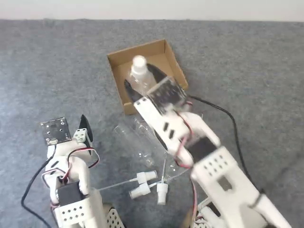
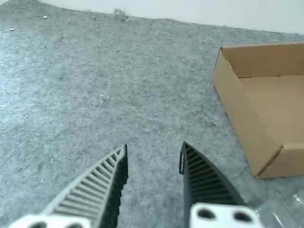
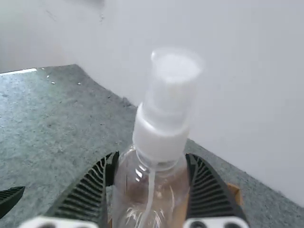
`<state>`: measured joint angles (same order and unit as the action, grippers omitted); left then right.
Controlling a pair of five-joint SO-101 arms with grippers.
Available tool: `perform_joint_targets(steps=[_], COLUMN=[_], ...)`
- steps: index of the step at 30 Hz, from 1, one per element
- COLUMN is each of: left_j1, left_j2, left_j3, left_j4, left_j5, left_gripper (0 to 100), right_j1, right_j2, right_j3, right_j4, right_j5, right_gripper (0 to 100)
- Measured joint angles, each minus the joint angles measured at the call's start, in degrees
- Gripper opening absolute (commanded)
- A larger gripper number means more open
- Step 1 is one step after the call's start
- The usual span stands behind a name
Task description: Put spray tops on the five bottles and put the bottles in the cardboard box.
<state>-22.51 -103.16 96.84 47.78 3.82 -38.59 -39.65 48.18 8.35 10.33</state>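
The right gripper (image 3: 152, 160) clamps a clear bottle (image 3: 142, 192) with white spray top (image 3: 166, 118) fitted; left gripper (image 2: 153, 148) gapes.

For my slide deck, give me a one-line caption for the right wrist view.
The right gripper holds a clear bottle with its spray top on.

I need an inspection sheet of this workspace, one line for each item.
Surface: grey felt table cover.
Job's things: clear plastic bottle with white spray top held over brown cardboard box; clear uncapped bottles lying near three loose white spray tops.
Clutter: nothing seen.
Grippers: left gripper jaws open above the felt; right gripper jaws shut on that bottle.
Cables: black cables looping along the arms; red wires on the left arm.
Surroundings: white wall.
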Motion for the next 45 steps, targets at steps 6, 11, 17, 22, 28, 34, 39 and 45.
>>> perform_joint_targets(steps=[6, 11, 17, 22, 28, 34, 39, 45], left_j1=[0.0, 0.0, 0.0, 0.0, 0.8, 2.0, 2.0, 2.0], left_j2=[0.0, 0.0, 0.0, 0.0, 0.0, 0.0, 0.0, 0.0], left_j3=[0.0, 0.0, 0.0, 0.0, 0.0, 0.0, 0.0, 0.0], left_j4=[0.0, 0.0, 0.0, 0.0, 0.0, 0.0, 0.0, 0.0], left_j5=[0.0, 0.0, 0.0, 0.0, 0.0, 0.0, 0.0, 0.0], left_gripper=[17, 17, 17, 17, 17, 17, 17, 17], right_j1=[0.0, 1.1, 3.5, 4.6, 4.7, 4.7, 4.7, 4.7], right_j2=[15.8, 29.5, 46.2, 58.5, 71.6, 84.3, 90.3, 93.2], right_j3=[-7.6, -16.3, -28.9, -40.3, -53.2, -66.2, -73.8, -78.1], right_j4=[-5.9, -8.4, -9.0, -9.0, -9.0, -9.0, -9.0, -9.1], right_j5=[0.0, 0.0, 0.0, 0.0, 0.0, 0.0, 0.0, -2.3], right_gripper=[0.7, 0.9, 0.9, 0.9, 0.9, 0.8, 0.9, 0.9])
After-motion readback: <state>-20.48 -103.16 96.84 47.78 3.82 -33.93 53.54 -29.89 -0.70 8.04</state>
